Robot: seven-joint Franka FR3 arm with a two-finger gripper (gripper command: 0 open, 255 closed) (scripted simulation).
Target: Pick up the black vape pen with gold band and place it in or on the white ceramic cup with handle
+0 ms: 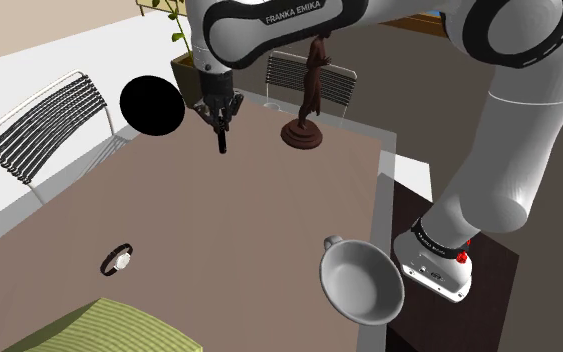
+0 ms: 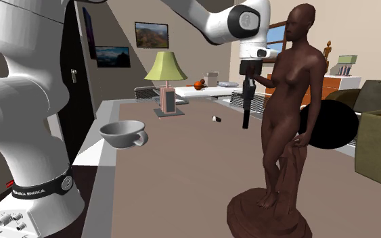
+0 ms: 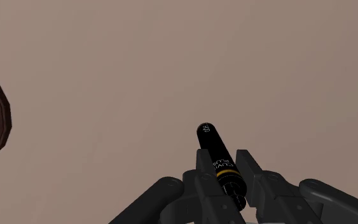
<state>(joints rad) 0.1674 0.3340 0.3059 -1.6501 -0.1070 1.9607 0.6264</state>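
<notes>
Brown tabletop (image 1: 219, 220) carries one grey-white cup (image 1: 361, 282) (handle on its side), one dark figurine (image 1: 309, 90) and one small item, perhaps a wristwatch (image 1: 119, 261). One black pen (image 3: 212, 143), gold-banded with pale lettering, hangs upright above the tabletop near the figurine, clamped in the gripper (image 3: 224, 158)

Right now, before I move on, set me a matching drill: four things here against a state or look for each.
1 pen
2 cup
3 statue
4 watch

A lying flat on the table
B clasped in the claw, off the table
C standing upright, dark brown
D white, with a handle

Pairs: 1-B, 2-D, 3-C, 4-A
</notes>
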